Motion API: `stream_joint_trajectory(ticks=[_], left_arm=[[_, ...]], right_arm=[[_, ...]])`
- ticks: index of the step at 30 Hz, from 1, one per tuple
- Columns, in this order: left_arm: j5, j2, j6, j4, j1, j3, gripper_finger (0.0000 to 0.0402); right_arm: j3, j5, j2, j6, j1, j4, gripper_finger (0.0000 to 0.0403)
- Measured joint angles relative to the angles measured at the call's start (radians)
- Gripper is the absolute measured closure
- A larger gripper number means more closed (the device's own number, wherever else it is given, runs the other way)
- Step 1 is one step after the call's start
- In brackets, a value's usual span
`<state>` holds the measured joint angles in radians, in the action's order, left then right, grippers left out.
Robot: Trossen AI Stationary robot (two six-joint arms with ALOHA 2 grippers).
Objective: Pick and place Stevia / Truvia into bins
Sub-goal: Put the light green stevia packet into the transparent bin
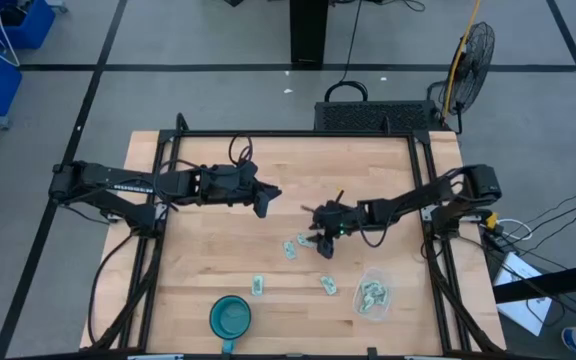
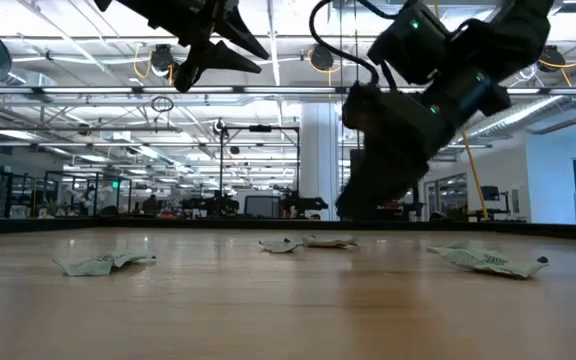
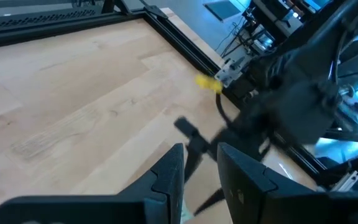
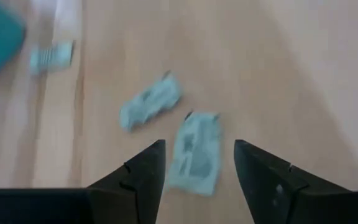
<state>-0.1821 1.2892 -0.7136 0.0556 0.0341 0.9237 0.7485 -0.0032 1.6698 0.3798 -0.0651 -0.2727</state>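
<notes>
Right gripper apart above Stevia sachet, lower edge cut off; left gripper apart

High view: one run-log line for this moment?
right gripper: open, over sachet | left gripper: raised, idle | tub: holds sachets

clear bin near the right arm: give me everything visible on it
The clear bin is a transparent plastic tub with rounded corners, sitting upright on the wooden table near its front right part, right of the teal bowl. Several pale green-and-white sachets lie inside it. Nothing else touches it: the right gripper hangs farther back, over loose sachets, and one sachet lies just outside to its left.
</notes>
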Motion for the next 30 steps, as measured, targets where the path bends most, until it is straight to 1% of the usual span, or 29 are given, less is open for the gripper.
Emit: stream_joint_trajectory(ticks=[3,8,13,17,21,26,28,30], left_arm=[[-0.003,0.0,-0.001,0.0,0.005,0.0,0.03],[-0.003,0.0,-0.007,0.0,0.012,0.0,0.03],[-0.004,0.0,-0.007,0.0,0.012,0.0,0.03],[-0.004,0.0,-0.007,0.001,0.012,0.0,0.03],[-0.004,0.0,-0.004,0.001,0.012,0.0,0.03],[-0.004,0.0,0.0,0.001,0.012,0.0,0.03],[-0.004,0.0,0.001,0.001,0.012,0.0,0.03],[-0.004,0.0,0.001,0.001,0.012,0.0,0.03]], right_arm=[[-0.005,0.006,0.066,-0.096,-0.025,-0.022,0.0218],[-0.003,0.037,0.156,-0.104,-0.042,-0.094,0.0218],[-0.001,0.092,0.194,-0.108,-0.045,-0.112,0.023],[-0.002,0.108,0.197,-0.116,-0.044,-0.109,0.0266],[-0.003,0.11,0.199,-0.084,-0.043,-0.123,0.0322],[-0.004,0.112,0.19,0.0,-0.042,-0.153,0.0386],[-0.005,0.111,0.169,0.006,-0.042,-0.144,0.0398],[-0.007,0.096,0.122,0.004,-0.045,-0.095,0.0396]])
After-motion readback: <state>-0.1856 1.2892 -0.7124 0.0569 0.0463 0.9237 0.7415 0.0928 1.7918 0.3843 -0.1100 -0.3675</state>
